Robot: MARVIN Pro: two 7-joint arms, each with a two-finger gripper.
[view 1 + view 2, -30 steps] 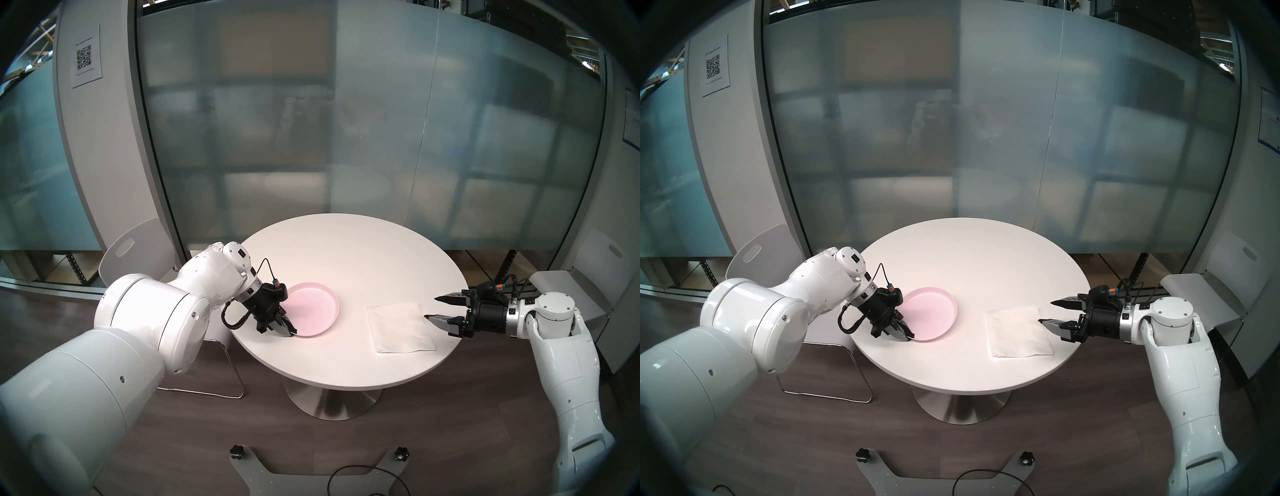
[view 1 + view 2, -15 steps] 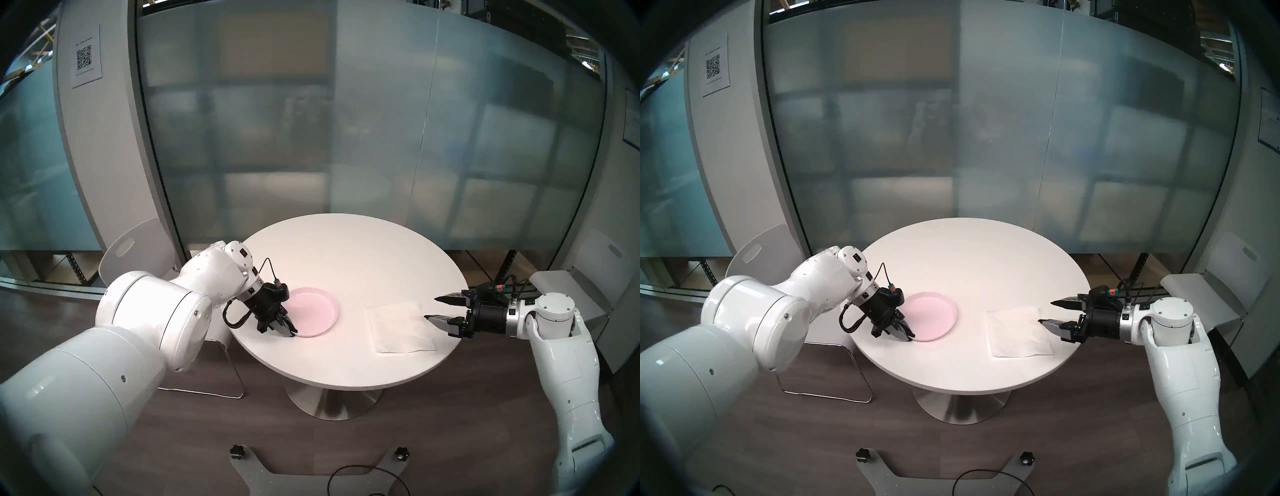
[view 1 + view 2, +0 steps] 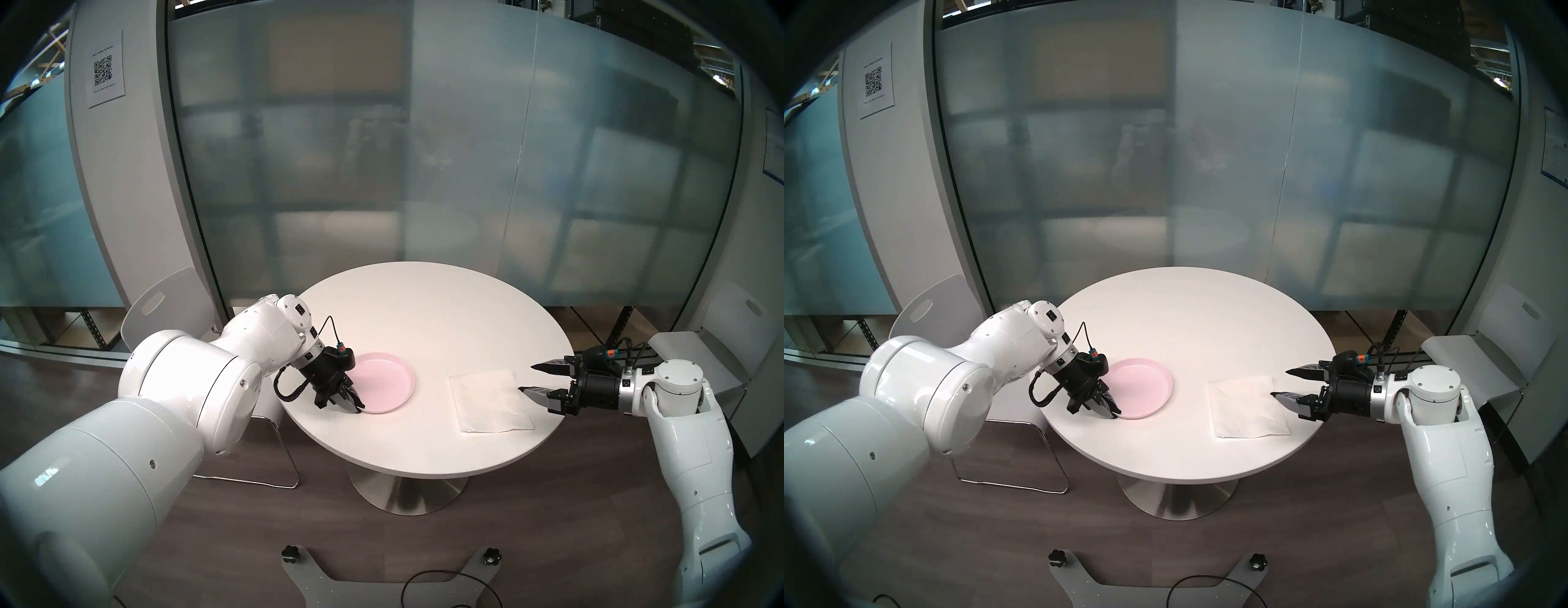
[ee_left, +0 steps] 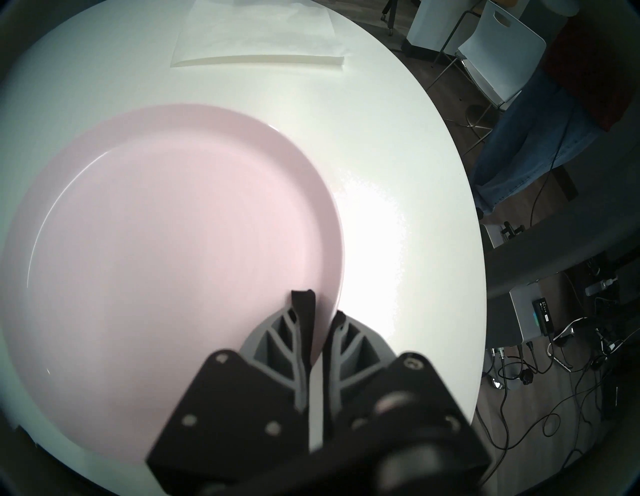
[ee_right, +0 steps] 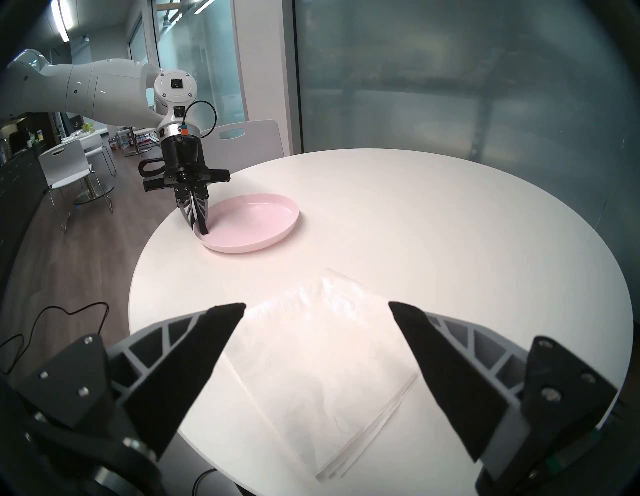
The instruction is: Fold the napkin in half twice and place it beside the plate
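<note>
Thin, floppy napkin (image 5: 322,360) — best pinched at an edge w/ wide-open right gripper (image 5: 317,308); left gripper (image 4: 320,308) pinching plate (image 4: 166,249) rim.

1. I see the plate (image 3: 384,382) on the left half of the table (image 3: 424,305), near its left edge.
2. The napkin (image 3: 490,401) lies flat on the table's right half, near the right edge, well apart from the plate, with bare tabletop between them.
3. My left gripper (image 3: 355,402) sits at the plate's near-left rim, one finger inside the rim and one outside it.
4. My right gripper (image 3: 526,378) is at the napkin's right edge, one fingertip over that edge, the other above it.
5. A chair (image 3: 169,305) stands behind the left arm, another chair (image 3: 695,361) to the right of the table.
</note>
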